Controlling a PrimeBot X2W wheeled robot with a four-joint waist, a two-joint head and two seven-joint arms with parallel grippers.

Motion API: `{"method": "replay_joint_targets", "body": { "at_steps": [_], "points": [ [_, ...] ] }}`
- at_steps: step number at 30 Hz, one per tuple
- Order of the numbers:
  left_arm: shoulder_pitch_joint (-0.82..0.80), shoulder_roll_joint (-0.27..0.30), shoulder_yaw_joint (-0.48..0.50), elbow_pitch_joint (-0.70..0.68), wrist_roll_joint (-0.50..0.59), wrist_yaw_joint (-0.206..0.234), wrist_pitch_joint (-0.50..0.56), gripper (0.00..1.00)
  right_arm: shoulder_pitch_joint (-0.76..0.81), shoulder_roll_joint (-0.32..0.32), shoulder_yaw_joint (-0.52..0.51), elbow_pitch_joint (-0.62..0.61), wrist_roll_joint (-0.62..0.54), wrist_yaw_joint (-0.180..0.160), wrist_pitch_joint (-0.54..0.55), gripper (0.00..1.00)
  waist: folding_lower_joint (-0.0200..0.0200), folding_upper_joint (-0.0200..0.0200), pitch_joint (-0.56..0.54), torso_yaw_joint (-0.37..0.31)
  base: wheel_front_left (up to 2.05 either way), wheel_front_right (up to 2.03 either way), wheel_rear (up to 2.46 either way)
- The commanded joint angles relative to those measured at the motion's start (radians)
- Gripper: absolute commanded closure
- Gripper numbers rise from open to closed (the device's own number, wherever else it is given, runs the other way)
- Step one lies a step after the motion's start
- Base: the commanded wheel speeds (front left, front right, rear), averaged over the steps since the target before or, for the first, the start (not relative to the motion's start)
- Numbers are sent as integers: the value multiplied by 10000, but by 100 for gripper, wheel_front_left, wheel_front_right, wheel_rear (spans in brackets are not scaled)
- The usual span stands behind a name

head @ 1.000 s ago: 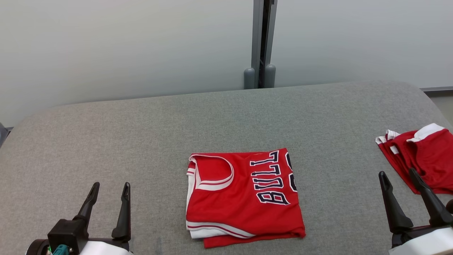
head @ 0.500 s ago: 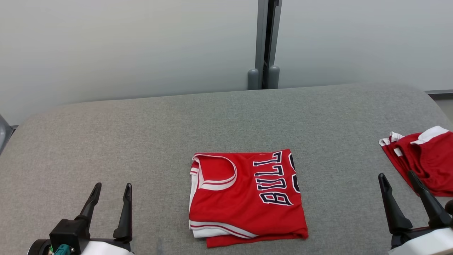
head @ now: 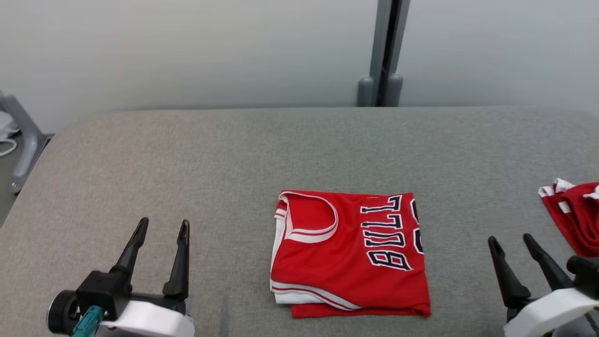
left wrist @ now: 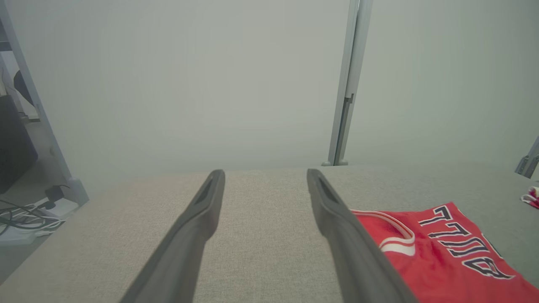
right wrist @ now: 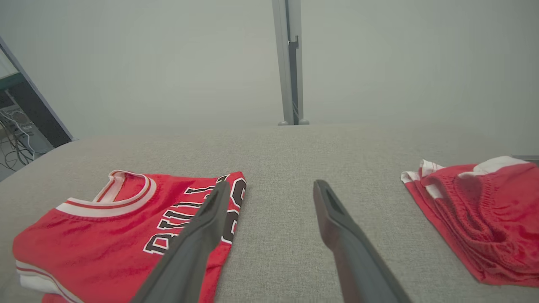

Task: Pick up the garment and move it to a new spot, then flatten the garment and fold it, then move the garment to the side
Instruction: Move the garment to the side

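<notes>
The garment (head: 346, 252), a red jersey with white trim and dark lettering, lies folded into a rectangle on the grey table (head: 234, 154), near its front middle. My left gripper (head: 164, 221) stands open to the jersey's left, well apart from it, with nothing between its fingers. In the left wrist view the open left gripper (left wrist: 265, 172) points over bare table, and the jersey (left wrist: 442, 252) lies to its right. My right gripper (head: 509, 237) is open and empty to the right of the jersey. In the right wrist view the jersey (right wrist: 118, 227) lies left of the right gripper (right wrist: 271, 183).
A second red piece, shorts with white trim (head: 578, 215), lies bunched at the table's right edge, just right of my right gripper; it also shows in the right wrist view (right wrist: 476, 210). A grey post (head: 383, 51) stands behind the table. A metal frame (head: 23, 135) stands at the far left.
The whole head picture has shifted to the right, so the camera has turned left. The jersey lies as before, and both grippers stay open.
</notes>
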State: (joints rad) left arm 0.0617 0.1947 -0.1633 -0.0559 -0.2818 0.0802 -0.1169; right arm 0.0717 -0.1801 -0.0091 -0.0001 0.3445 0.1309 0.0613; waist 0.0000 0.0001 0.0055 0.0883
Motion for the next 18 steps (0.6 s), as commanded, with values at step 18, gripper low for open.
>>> {"method": "replay_joint_targets", "body": {
  "at_steps": [18],
  "points": [
    [-1611, -399, -403, 902, -152, -379, -837, 0, -3007, -370, 2517, 5100, 1427, -2, -311, 0, 0, -1, 1811, 1449, 0, 0, 0]
  ]
}}
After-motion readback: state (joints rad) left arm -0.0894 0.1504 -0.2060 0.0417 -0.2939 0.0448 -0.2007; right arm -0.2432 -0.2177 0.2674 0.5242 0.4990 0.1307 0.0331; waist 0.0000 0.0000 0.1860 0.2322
